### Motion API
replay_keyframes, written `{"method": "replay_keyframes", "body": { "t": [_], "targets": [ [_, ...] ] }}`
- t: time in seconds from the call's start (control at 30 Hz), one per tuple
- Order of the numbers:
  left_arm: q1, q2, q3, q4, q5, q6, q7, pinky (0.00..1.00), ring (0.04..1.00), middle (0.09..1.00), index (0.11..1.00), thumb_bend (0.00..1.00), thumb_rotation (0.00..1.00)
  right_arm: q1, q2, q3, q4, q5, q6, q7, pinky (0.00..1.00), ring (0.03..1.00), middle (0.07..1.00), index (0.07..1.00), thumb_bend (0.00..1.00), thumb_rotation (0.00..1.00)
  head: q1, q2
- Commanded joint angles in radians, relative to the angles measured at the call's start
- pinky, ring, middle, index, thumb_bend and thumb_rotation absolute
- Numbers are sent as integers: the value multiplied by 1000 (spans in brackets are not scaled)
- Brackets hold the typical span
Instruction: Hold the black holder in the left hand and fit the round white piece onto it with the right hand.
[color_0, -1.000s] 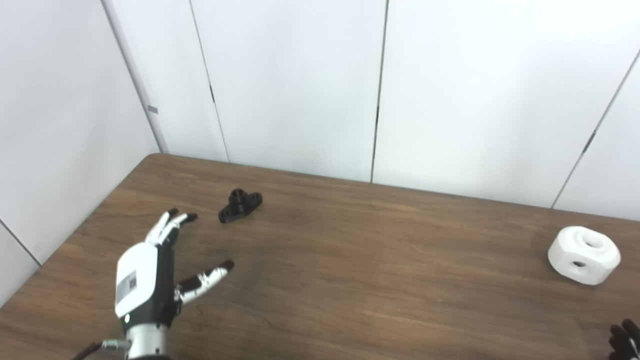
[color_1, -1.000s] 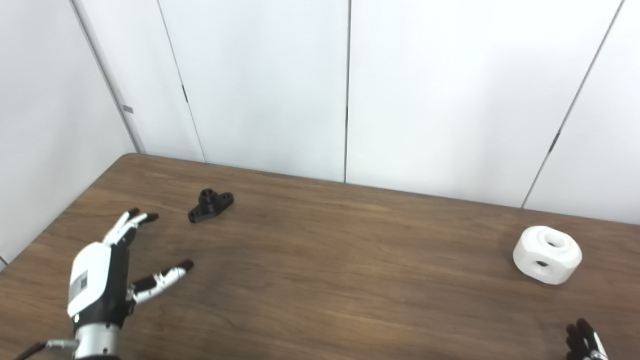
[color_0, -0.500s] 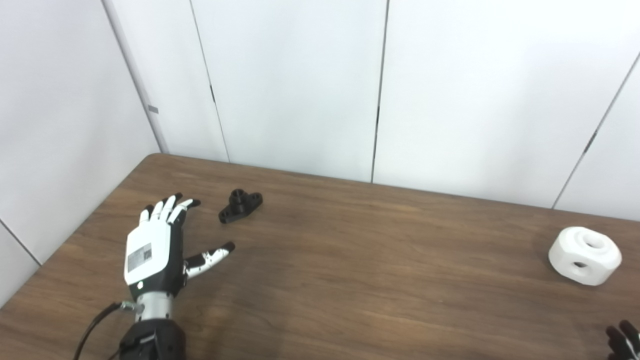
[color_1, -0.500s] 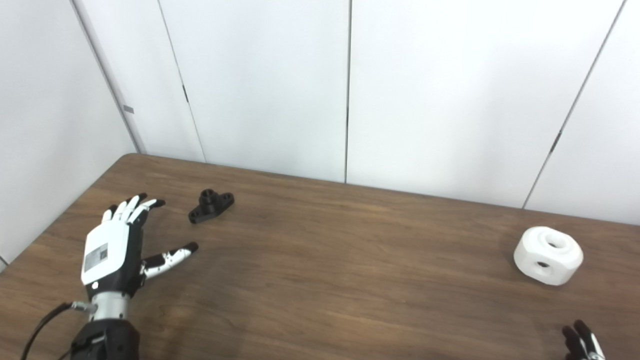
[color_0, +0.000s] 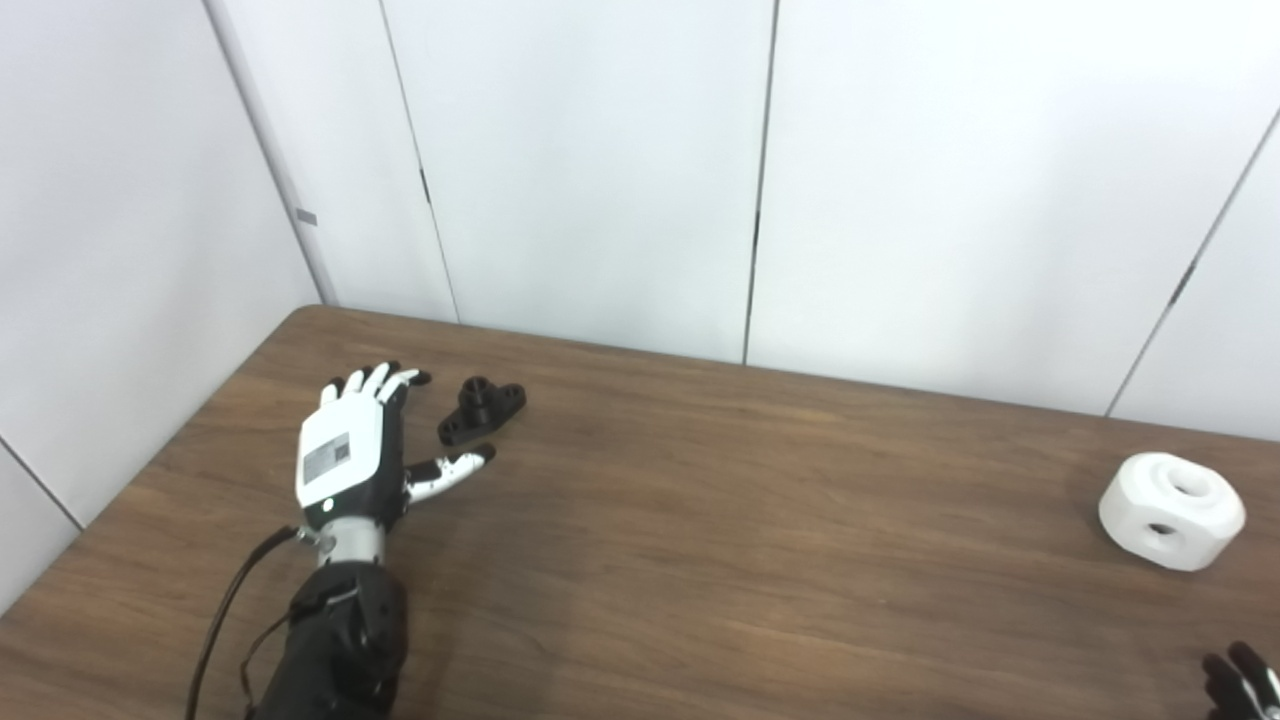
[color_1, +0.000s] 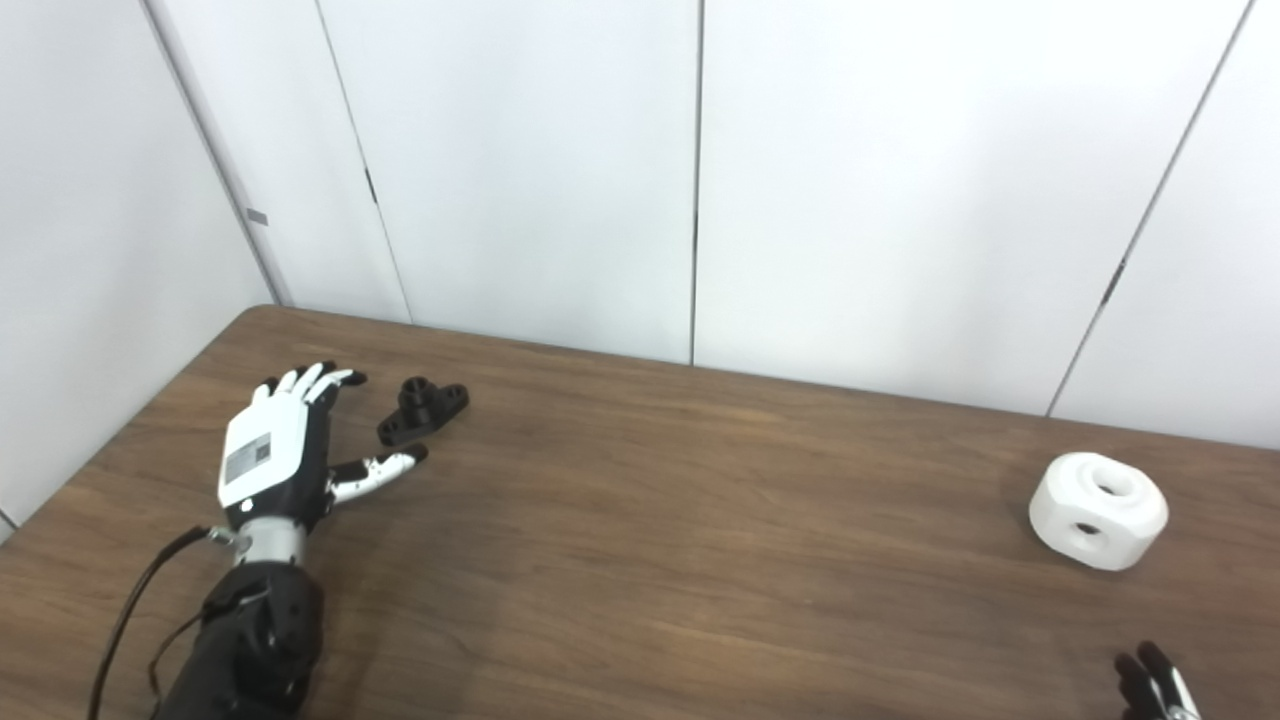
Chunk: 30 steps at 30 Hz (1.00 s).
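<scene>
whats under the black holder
Only the table: the black holder lies flat on the bare wood, beside the open left hand. Its underside is covered from view.

Wooden table (color_0: 700, 560) with two parts lying on it.
A black holder (color_0: 481, 410) lies near the far left corner; a round white piece (color_0: 1171, 510) sits well apart at the right edge.

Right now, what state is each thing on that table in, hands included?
Black holder: lying on the table, not held.
Round white piece: resting on the table, untouched.
Left hand: open, beside the holder, not gripping.
Right hand: only fingertips visible at the edge.
</scene>
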Motion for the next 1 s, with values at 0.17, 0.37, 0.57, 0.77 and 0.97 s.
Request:
{"method": "replay_keyframes", "body": {
  "t": [0.17, 0.37, 0.57, 0.77, 0.97],
  "targets": [
    [-72, 44, -24, 65, -20, 18, 37, 1000, 942, 909, 787, 877, 445, 4, -10, -1, -31, 11, -11, 2, 1000, 989, 970, 980, 547, 1000, -6, 4],
    [-96, 63, -45, 113, -34, 37, 41, 1000, 941, 908, 789, 859, 431, 5, -13, -3, -29, 16, -15, 3, 1000, 982, 968, 981, 526, 1000, -7, 5],
    [-129, 90, -69, 159, -42, 79, 22, 1000, 950, 912, 780, 866, 451, 6, -12, -2, -32, 12, -8, 1, 1000, 982, 959, 972, 527, 1000, -9, 7],
    [-149, 105, -81, 193, -76, 101, 23, 1000, 954, 906, 775, 861, 440, 8, -10, -2, -31, 14, -17, 2, 1000, 976, 960, 967, 502, 1000, -15, 9],
    [-172, 115, -76, 226, -147, 89, 24, 1000, 951, 891, 763, 856, 429, 15, -9, 0, -43, 9, -3, 0, 1000, 973, 959, 966, 518, 1000, -19, 11]
  ]
}}
